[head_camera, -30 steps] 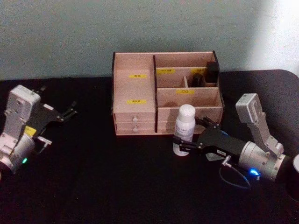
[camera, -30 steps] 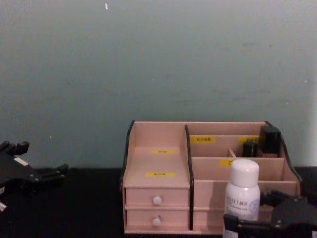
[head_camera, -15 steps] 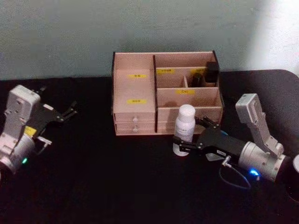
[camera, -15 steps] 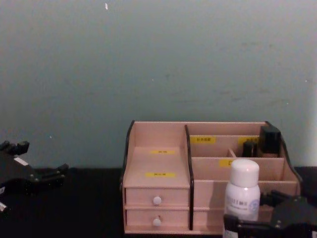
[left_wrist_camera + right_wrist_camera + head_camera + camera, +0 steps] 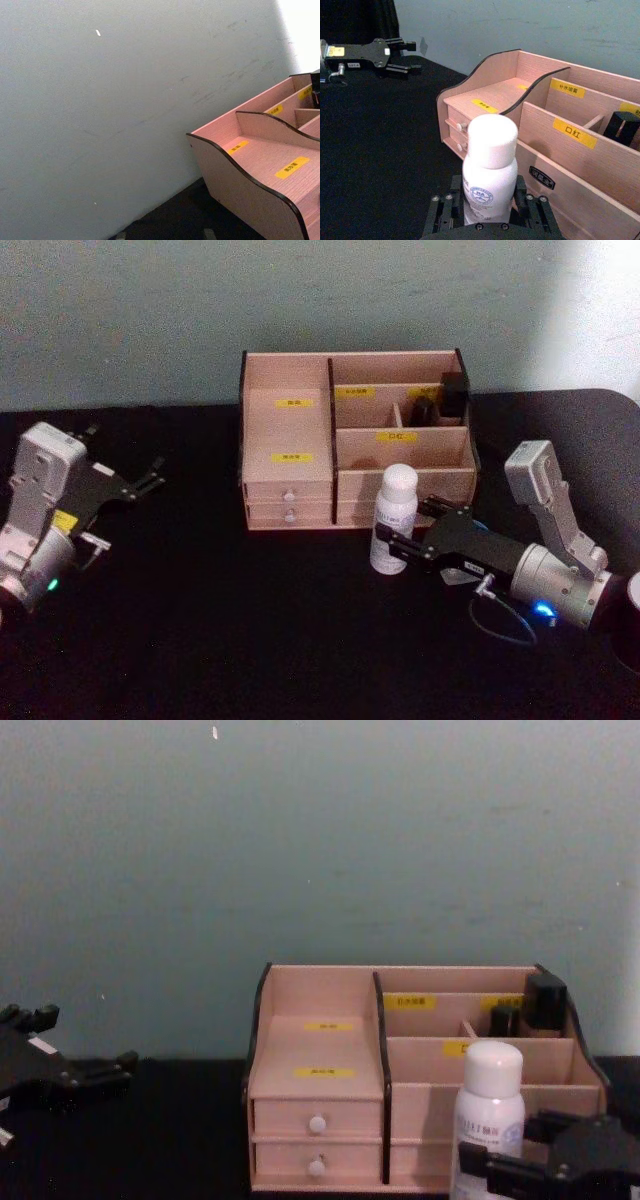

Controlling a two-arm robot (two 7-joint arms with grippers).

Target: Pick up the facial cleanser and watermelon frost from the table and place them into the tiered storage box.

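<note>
The facial cleanser [image 5: 393, 520] is a white bottle with a white cap, standing upright on the black table just in front of the tiered storage box [image 5: 290, 430]. My right gripper [image 5: 411, 526] reaches in from the right and is closing on the bottle's lower half. In the right wrist view the bottle [image 5: 489, 175] sits between the two fingers, with the box [image 5: 580, 150] right behind it. In the chest view the bottle [image 5: 490, 1120] hides part of the box's right front. I cannot pick out the watermelon frost. My left gripper [image 5: 150, 475] rests open at the far left.
Two dark items [image 5: 445, 400] stand in the box's back right compartment. A dark round part of my right arm is cut off at the head view's right edge. Bare black tabletop [image 5: 230, 620] stretches between the arms. A pale wall [image 5: 320, 840] rises behind the box.
The right gripper's near finger has drawn in against the bottle. The bottle stays upright in the same spot. The left arm has barely moved.
</note>
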